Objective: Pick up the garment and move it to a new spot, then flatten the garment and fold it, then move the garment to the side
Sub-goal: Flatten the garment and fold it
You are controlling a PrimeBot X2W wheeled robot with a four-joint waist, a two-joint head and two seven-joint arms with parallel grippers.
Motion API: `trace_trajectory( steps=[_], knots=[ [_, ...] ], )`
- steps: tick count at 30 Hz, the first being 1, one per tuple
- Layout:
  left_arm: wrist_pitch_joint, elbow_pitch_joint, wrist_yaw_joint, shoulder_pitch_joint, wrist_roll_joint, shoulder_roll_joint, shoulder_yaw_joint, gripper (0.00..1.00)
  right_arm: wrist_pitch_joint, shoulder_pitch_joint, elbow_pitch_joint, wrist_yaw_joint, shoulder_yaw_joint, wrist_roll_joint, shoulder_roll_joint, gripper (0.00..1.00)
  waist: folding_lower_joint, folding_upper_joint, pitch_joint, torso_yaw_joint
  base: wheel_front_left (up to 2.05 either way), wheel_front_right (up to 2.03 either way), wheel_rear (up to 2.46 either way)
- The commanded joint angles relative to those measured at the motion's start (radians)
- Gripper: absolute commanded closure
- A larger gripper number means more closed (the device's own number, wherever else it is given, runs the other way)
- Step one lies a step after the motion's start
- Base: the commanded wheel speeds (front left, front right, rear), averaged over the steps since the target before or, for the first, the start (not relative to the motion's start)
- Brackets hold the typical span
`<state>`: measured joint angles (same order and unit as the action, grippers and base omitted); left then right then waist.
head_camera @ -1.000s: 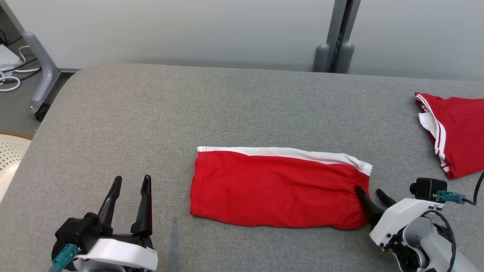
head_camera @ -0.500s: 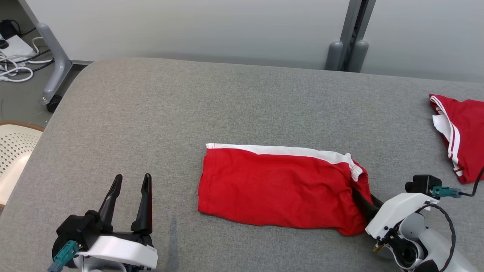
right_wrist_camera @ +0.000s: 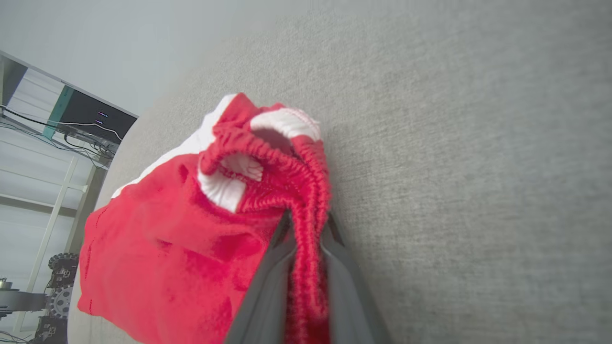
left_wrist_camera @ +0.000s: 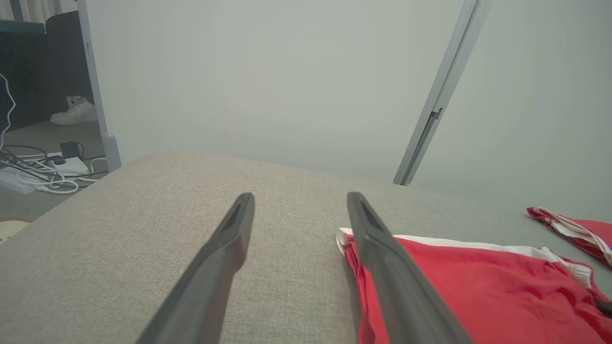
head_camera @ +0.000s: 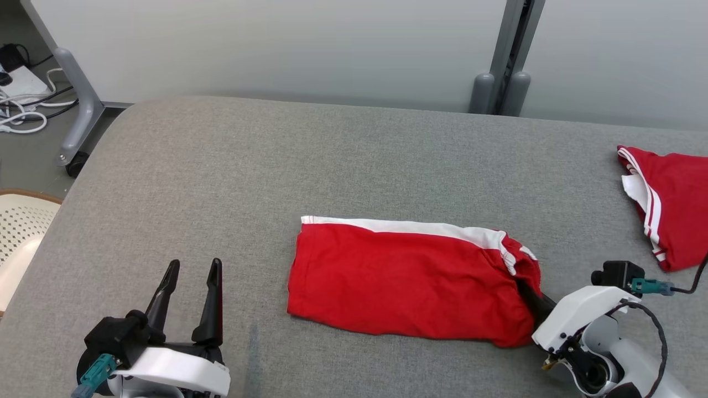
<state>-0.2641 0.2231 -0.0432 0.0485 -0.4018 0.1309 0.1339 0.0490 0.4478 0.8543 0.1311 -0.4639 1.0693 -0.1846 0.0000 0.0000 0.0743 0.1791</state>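
The garment (head_camera: 404, 279) is a red pair of shorts with a white band, lying folded in a long rectangle on the grey table (head_camera: 276, 166). My right gripper (head_camera: 528, 290) is shut on its right end. In the right wrist view the ribbed red waistband (right_wrist_camera: 306, 191) is pinched between the two fingers (right_wrist_camera: 306, 222) and bunches up above them. My left gripper (head_camera: 191, 268) stands open at the lower left, apart from the cloth. In the left wrist view its fingers (left_wrist_camera: 299, 200) hold nothing, and the garment (left_wrist_camera: 478, 286) lies just right of them.
A second red and white garment (head_camera: 672, 204) lies folded at the table's far right edge. A pale perforated seat (head_camera: 19, 232) stands off the table's left side. Cables (head_camera: 16, 105) lie on the floor beyond, and a grey post (head_camera: 500, 83) rises behind the table.
My right gripper has shut on the garment's right end, and the waistband there has bunched up. The head view has shifted slightly. The left arm has not moved.
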Motion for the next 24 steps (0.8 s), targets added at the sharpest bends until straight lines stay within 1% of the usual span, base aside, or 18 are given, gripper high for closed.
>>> trace_trajectory(
  steps=[1, 8, 9, 13, 15, 19, 21, 22, 24],
  knots=[
    [0.000, 0.000, -0.003, 0.001, 0.007, 0.002, -0.005, 0.00, -0.001, -0.007, -0.010, 0.000, 0.000, 0.017, -0.016, 1.00, 0.0000, 0.0000, -0.005, -0.008, 0.00, 0.00, 0.00],
    [0.000, -0.001, -0.003, -0.012, 0.006, 0.002, -0.011, 0.00, 0.056, -0.037, -0.089, 0.000, 0.007, 0.082, -0.108, 1.00, 0.0000, 0.0000, -0.023, -0.044, 0.00, 0.00, 0.00],
    [0.000, 0.001, -0.006, -0.017, 0.004, 0.000, -0.010, 0.00, 0.085, -0.048, -0.106, 0.000, 0.019, 0.101, -0.140, 1.00, 0.0000, 0.0000, -0.027, -0.055, 0.00, 0.00, 0.00],
    [0.000, 0.006, -0.007, -0.014, 0.002, -0.002, -0.007, 0.00, 0.136, -0.066, -0.149, 0.000, 0.036, 0.127, -0.192, 1.00, 0.0000, 0.0000, -0.032, -0.075, 0.00, 0.00, 0.00],
    [0.000, 0.010, -0.010, -0.017, -0.001, -0.002, -0.006, 0.00, 0.159, -0.074, -0.147, 0.000, 0.067, 0.162, -0.193, 1.00, 0.0000, 0.0000, -0.037, -0.082, 0.00, 0.00, 0.00],
    [0.000, 0.024, -0.010, -0.016, -0.006, -0.005, 0.001, 0.00, 0.210, -0.060, -0.168, 0.000, 0.150, 0.269, -0.146, 1.00, 0.0000, 0.0000, -0.045, -0.087, 0.00, 0.00, 0.00],
    [0.000, 0.030, -0.012, -0.014, -0.008, -0.005, 0.004, 0.00, 0.233, -0.060, -0.188, 0.000, 0.174, 0.308, -0.121, 1.00, 0.0000, 0.0000, -0.049, -0.084, 0.00, 0.00, 0.00],
    [0.000, 0.030, -0.012, -0.014, -0.008, -0.005, 0.004, 0.00, 0.233, -0.060, -0.188, 0.000, 0.174, 0.308, -0.121, 1.00, 0.0000, 0.0000, -0.049, -0.084, 0.00, 0.00, 0.00],
    [0.002, 0.036, -0.015, -0.011, -0.012, -0.006, 0.007, 0.00, 0.252, -0.062, -0.211, 0.000, 0.193, 0.343, -0.102, 1.00, 0.0000, 0.0000, -0.053, -0.077, 0.00, 0.00, 0.00]
  ],
)
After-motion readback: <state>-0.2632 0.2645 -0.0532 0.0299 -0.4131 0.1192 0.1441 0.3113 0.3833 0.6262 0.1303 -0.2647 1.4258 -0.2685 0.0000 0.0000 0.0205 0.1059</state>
